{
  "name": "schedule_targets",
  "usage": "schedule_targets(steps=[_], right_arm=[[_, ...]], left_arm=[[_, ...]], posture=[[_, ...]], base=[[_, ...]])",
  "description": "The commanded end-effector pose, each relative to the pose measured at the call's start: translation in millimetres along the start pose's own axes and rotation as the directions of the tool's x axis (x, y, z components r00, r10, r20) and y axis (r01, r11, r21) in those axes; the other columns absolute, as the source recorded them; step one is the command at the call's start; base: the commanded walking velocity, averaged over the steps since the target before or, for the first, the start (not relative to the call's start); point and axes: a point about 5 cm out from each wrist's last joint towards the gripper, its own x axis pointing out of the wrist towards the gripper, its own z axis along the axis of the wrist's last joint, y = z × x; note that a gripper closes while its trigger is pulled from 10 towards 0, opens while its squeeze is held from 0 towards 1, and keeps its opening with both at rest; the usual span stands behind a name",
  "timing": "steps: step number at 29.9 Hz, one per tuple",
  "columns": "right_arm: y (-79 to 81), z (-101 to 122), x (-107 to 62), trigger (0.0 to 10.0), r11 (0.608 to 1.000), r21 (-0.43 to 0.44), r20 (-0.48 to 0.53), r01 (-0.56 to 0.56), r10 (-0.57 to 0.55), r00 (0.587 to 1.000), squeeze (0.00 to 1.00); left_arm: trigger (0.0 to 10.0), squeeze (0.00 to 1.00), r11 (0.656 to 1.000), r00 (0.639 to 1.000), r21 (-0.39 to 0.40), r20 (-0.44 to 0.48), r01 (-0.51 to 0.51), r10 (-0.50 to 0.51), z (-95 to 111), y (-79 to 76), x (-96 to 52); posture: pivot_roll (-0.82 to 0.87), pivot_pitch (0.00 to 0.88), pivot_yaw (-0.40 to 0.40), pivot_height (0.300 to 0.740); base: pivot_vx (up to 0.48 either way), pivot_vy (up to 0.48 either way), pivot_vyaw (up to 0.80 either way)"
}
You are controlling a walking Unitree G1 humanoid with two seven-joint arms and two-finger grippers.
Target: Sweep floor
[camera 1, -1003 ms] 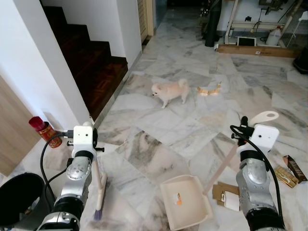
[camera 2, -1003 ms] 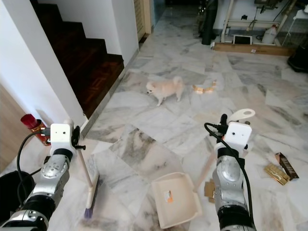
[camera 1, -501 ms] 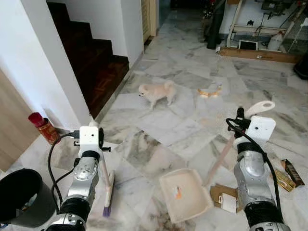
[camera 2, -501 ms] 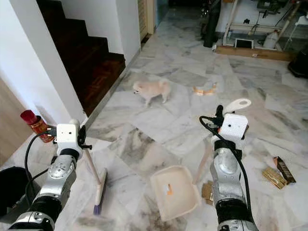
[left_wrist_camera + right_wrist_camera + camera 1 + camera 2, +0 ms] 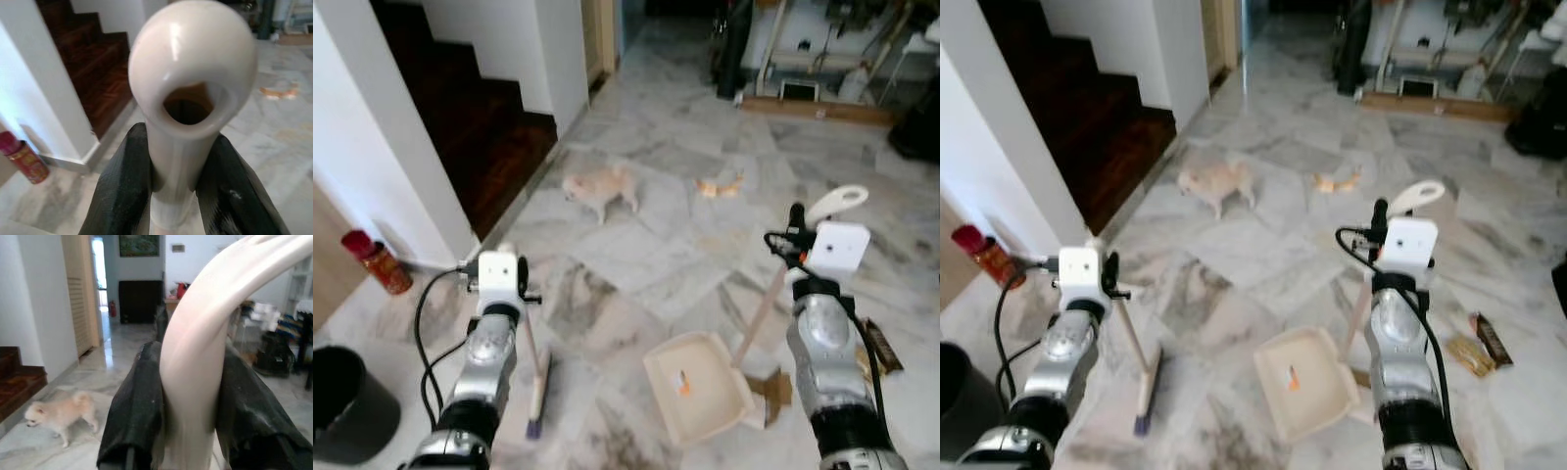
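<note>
Currently, the left tool (image 5: pixel 178 196) clamps the broom (image 5: pixel 538 377), bristles on the floor (image 5: pixel 636 255); the right tool (image 5: pixel 188 416) grips the dustpan (image 5: pixel 697 387) handle. Step: positioning. Next, sweep the wrappers (image 5: pixel 1474 354) toward the pan.

— Any words or numbers to read here?

— None. The red can (image 5: pixel 374 264) by the wall has a patterned label, too blurred to make out. The wrappers (image 5: pixel 1474 351) on the marble floor (image 5: pixel 636 245) show no legible print, and the picture (image 5: pixel 139 245) on the far wall carries no readable text.
</note>
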Motion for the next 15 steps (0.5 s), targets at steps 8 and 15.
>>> schedule_targets(steps=[8,15], right_arm=[[5.6,47,15.2,10.0,1.0,0.016,0.176,-0.005,0.002,0.984,0.0],[5.0,55,17.0,10.0,1.0,0.019,0.195,-0.003,0.0,0.981,0.0]], left_arm=[[10.0,0.0,1.0,0.999,-0.008,0.054,0.0,0.001,13,0.3,4.7],[10.0,0.0,1.0,0.999,-0.007,0.054,-0.001,0.001,13,-0.5,4.8]], posture=[[-0.02,0.038,0.022,0.74],[-0.02,0.035,0.02,0.74]], base=[[0.0,-0.3,0.0],[0.0,-0.157,0.0]])
